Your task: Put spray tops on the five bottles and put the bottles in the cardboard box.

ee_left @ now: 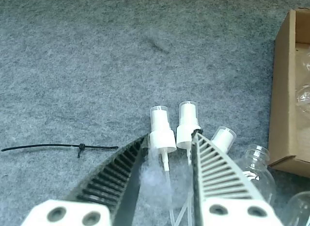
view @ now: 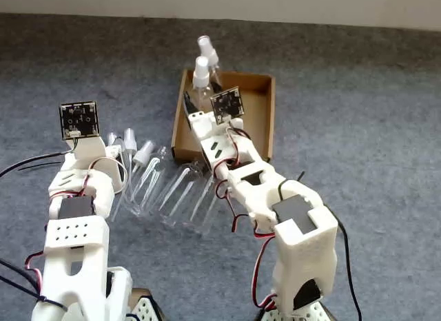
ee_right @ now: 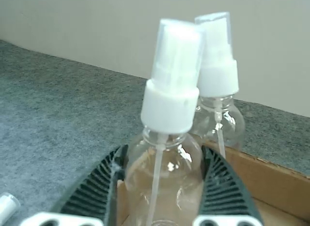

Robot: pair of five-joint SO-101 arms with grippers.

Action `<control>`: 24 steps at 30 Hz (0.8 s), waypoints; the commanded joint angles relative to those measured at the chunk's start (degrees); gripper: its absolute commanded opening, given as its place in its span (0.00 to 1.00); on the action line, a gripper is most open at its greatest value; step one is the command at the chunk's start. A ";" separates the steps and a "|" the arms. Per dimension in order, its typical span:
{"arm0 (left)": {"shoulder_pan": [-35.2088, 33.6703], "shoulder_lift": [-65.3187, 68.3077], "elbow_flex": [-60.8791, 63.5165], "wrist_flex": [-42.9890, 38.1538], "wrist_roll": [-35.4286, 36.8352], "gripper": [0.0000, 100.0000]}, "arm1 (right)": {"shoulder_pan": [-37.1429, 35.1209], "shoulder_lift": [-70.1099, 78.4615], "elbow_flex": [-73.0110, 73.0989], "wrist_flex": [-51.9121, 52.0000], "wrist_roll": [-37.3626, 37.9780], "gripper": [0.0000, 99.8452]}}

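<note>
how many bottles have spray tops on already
2, both upright in the cardboard box: the nearer bottle stands between the fingers of the right gripper, the farther bottle just behind it. The right arm covers part of the box, so another could be hidden.

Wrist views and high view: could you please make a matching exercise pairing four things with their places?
1. clear plastic bottle with white spray top
2. loose white plastic spray tops
3. thin black cable tie
4. uncapped clear plastic bottles

A. alone on the grey carpet
B. between the fingers of the right hand
C. at the fingertips of the left hand
D. side by side beside the brown cardboard box

Pairs: 1-B, 2-C, 3-A, 4-D
</note>
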 commanded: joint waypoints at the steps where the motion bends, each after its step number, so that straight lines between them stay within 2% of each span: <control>1: 0.66 -0.48 -0.31 -1.05 0.44 0.15 | -0.13 -1.36 0.31 -0.75 0.00 0.12; 8: 0.66 -0.48 -0.31 -1.05 0.44 0.15 | -0.13 -1.36 0.84 -0.66 0.18 0.12; 12: 0.66 -0.48 -0.31 -1.05 0.44 0.15 | -0.22 -1.27 0.92 0.66 4.13 0.12; 24: 0.66 -0.48 -0.31 -1.05 0.44 0.15 | 0.04 -1.27 0.92 2.86 4.04 0.12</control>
